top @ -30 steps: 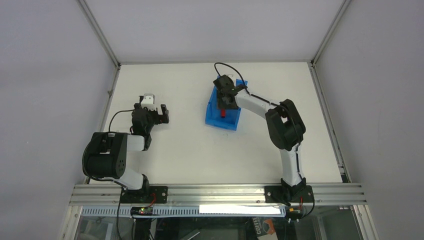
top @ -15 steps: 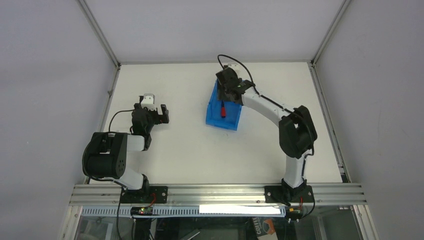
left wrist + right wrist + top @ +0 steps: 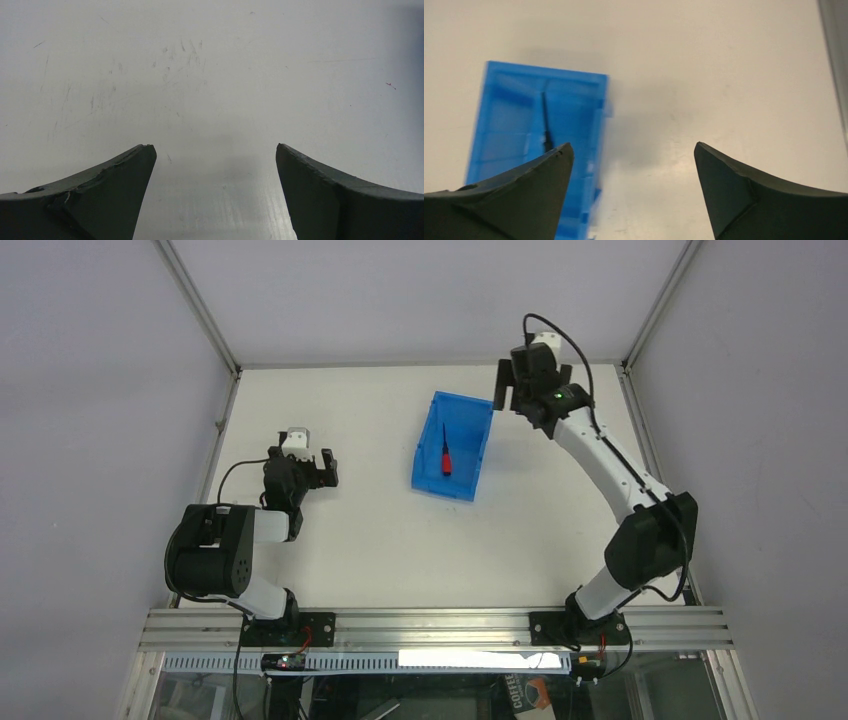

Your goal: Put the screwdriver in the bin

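The blue bin (image 3: pixel 470 455) stands near the middle of the table, and its wall also shows in the right wrist view (image 3: pixel 574 115). The screwdriver (image 3: pixel 445 460) lies inside it, free of any gripper, red handle nearer and dark shaft pointing away. In the right wrist view only the screwdriver's shaft (image 3: pixel 545 120) shows; the handle is hidden behind my left finger. My right gripper (image 3: pixel 530 392) (image 3: pixel 634 147) hangs open and empty over bare table, right of the bin's far end. My left gripper (image 3: pixel 303 468) (image 3: pixel 215 150) is open over bare table at the left.
Metal frame rails (image 3: pixel 655 455) run along the table's edges, close to the right arm's reach. The white table (image 3: pixel 370 540) has bare surface around the bin.
My right gripper has opened wide and drawn back and to the right, from over the bin to beside its far corner. The screwdriver stays lying in the bin. The left arm has not moved.
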### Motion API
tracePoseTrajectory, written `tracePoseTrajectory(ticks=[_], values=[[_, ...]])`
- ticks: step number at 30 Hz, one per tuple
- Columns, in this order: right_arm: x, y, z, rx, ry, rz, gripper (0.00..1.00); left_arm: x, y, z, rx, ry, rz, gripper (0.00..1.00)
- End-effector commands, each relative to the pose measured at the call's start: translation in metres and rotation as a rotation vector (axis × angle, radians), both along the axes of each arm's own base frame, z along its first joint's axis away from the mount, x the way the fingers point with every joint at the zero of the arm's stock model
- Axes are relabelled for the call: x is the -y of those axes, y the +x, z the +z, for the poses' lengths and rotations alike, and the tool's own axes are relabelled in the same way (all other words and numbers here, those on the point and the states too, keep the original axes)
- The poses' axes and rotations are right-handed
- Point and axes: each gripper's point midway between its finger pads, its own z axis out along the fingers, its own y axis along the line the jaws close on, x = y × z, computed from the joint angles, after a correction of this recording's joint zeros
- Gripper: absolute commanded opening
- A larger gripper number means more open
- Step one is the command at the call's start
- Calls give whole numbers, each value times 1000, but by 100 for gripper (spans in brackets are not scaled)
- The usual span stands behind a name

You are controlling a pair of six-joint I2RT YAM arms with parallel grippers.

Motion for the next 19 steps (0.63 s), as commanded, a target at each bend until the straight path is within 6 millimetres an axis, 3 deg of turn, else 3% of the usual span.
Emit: tracePoseTrajectory(ticks=[1,6,8,19], values=[[74,-16,1,-39,-75,-74,99,2,4,12,39,-25,-7,99],[132,-19,-5,-24,-60,-142,99,2,4,11,39,-25,-6,99],[144,-20,-7,-4,-56,-156,99,2,4,11,38,-25,-6,99],[144,-21,-13,80,-6,-135,99,2,4,11,38,-25,-6,99]])
